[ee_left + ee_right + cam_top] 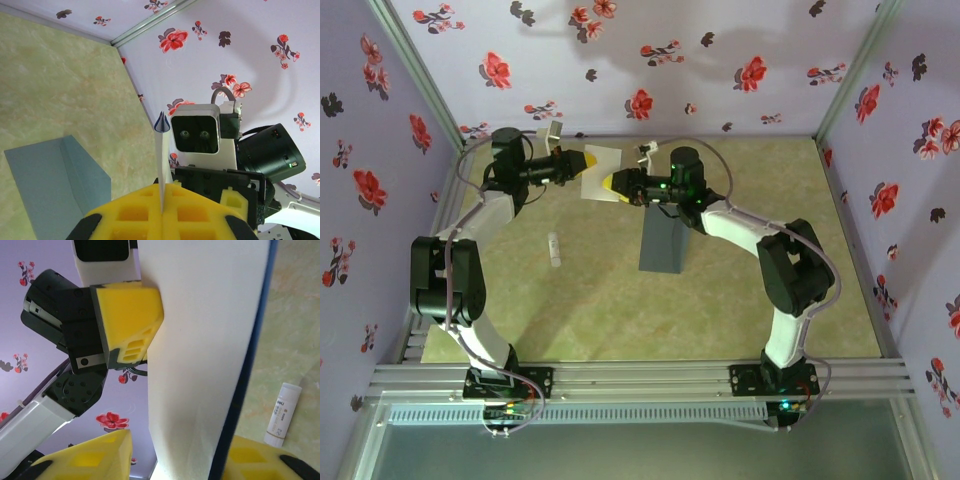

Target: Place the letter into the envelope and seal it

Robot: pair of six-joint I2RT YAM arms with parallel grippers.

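The letter (598, 165), a white sheet with a blue border, hangs in the air near the back wall. My left gripper (582, 162) is shut on its left edge. In the left wrist view the sheet (161, 160) stands edge-on, pinched between the yellow pads of that gripper (163, 200). My right gripper (612, 184) is at the sheet's lower right. In the right wrist view the letter (205, 340) passes between the jaws of the right gripper (177, 452), which are open, with a gap on the left side. The grey envelope (662, 240) lies flat on the table below the right arm.
A small white glue stick (554, 249) lies left of the envelope, and it also appears low at the right in the right wrist view (282, 412). Flowered walls close in the back and both sides. The two wrists are close together over the table's back edge.
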